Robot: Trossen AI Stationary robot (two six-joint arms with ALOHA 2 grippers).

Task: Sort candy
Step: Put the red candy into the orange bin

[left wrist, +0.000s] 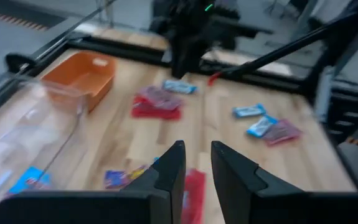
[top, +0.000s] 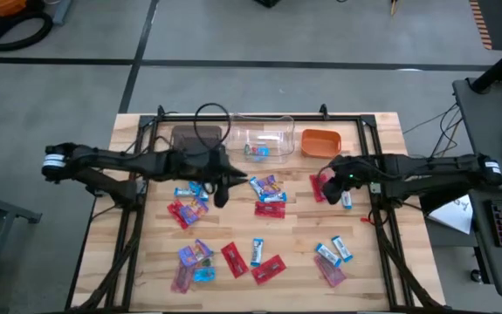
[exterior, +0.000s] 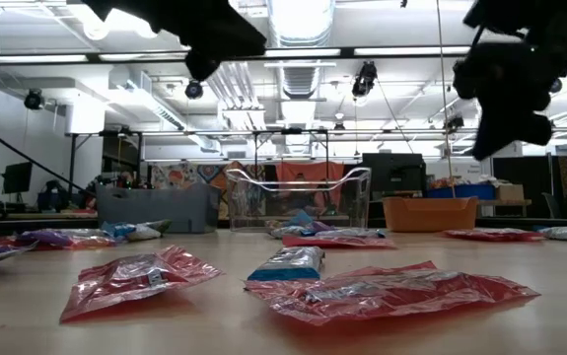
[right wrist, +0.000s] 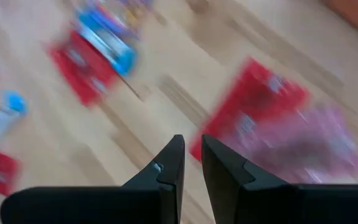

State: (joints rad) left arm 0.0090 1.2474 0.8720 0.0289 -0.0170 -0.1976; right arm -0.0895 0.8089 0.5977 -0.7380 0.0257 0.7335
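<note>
Candy in shiny red, blue-and-white and purple wrappers (top: 269, 209) lies scattered over the wooden table (top: 381, 262); a few pieces sit in the clear rectangular bin (top: 264, 138) at the far edge, between a brown bin (top: 185, 136) on its left and an orange bin (top: 320, 141) on its right. Left gripper (top: 222, 195) hangs above the candy near the clear bin, fingers narrowly parted and empty. Right gripper (top: 328, 187) hangs over a red wrapper (right wrist: 259, 106) near the orange bin, fingers almost together, holding nothing.

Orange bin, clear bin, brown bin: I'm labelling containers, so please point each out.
orange bin (top: 321, 142), high view, its floor.
clear bin (top: 287, 131), high view, right wall.
brown bin (top: 184, 136), high view, its floor.
</note>
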